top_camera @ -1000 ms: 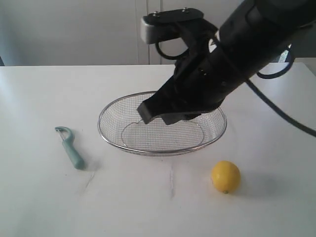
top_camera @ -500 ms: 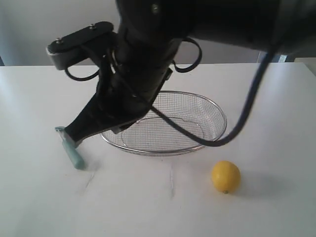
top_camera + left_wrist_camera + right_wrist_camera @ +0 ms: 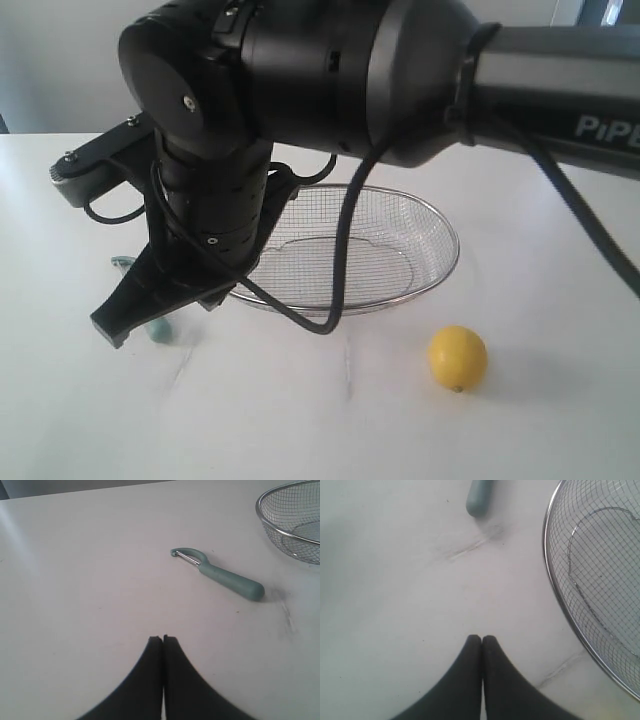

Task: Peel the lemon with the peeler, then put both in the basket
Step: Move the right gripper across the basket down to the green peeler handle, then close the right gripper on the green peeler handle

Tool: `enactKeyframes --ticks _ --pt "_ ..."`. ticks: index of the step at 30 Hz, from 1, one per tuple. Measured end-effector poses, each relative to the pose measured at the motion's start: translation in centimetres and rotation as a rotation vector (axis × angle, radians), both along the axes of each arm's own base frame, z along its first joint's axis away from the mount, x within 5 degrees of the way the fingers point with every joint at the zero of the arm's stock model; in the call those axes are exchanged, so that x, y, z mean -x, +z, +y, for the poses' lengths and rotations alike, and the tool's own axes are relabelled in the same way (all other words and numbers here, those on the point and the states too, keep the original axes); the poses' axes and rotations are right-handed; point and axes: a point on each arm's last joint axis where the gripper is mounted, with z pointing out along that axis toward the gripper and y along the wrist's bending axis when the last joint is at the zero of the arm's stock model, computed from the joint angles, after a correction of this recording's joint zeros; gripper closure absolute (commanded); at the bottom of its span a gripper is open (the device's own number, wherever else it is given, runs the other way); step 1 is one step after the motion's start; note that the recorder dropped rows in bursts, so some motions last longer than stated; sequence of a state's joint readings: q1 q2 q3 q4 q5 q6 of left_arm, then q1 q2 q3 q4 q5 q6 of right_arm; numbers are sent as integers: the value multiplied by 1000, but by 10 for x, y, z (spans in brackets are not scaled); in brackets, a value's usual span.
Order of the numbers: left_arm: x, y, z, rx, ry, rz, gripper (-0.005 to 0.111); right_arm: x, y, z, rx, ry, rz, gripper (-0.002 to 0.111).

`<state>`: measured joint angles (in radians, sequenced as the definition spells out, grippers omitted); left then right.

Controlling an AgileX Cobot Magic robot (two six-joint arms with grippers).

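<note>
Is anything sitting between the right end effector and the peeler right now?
Nothing visible. In the right wrist view, only bare table lies between the shut right end effector and the handle end of the peeler. The basket sits beside that path, not across it.

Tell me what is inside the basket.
Only bare mesh shows inside the basket; the lemon lies outside. The black arm covers the basket's left end in the exterior view.

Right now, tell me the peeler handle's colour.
Peeler handle: pale teal-green, clearest in the left wrist view.
</note>
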<state>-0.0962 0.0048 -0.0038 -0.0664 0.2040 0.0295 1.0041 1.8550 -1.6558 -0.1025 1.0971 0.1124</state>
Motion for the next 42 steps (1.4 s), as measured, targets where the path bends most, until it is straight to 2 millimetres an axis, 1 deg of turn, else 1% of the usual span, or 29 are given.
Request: enactKeyframes --ticks 10,14,16,18,20,21,23,24,25,29,32,33,37,42 --pt "0 0 0 0 0 0 107 0 0 0 -2 -3 3 108" --pt "0 0 0 0 0 0 107 2 -1 5 -66 -46 46 108" --pt "0 0 0 0 0 0 107 1 -7 12 -92 -59 70 108" --pt "0 0 0 0 0 0 107 -2 -20 19 -98 -69 87 108" --pt "0 0 0 0 0 0 107 -5 -29 24 -89 -71 93 108" --pt "0 0 0 0 0 0 107 -9 -34 30 -86 -72 95 108" --pt "0 0 0 0 0 0 107 -16 -38 42 -95 -72 90 108" --pt "0 0 0 0 0 0 107 -19 -38 47 -102 -70 86 108" --pt "0 0 0 0 0 0 107 -25 -37 55 -110 -67 65 108" --pt "0 0 0 0 0 0 107 -45 -29 76 -120 -47 -30 108" --pt "0 0 0 0 0 0 107 -55 -32 85 -113 -36 -43 108" --pt "0 0 0 0 0 0 107 -59 -30 87 -121 -40 -50 108" --pt "0 0 0 0 0 0 107 -74 -42 93 -106 -54 -47 108" --pt "0 0 0 0 0 0 107 -84 -70 100 -72 -54 -36 108"
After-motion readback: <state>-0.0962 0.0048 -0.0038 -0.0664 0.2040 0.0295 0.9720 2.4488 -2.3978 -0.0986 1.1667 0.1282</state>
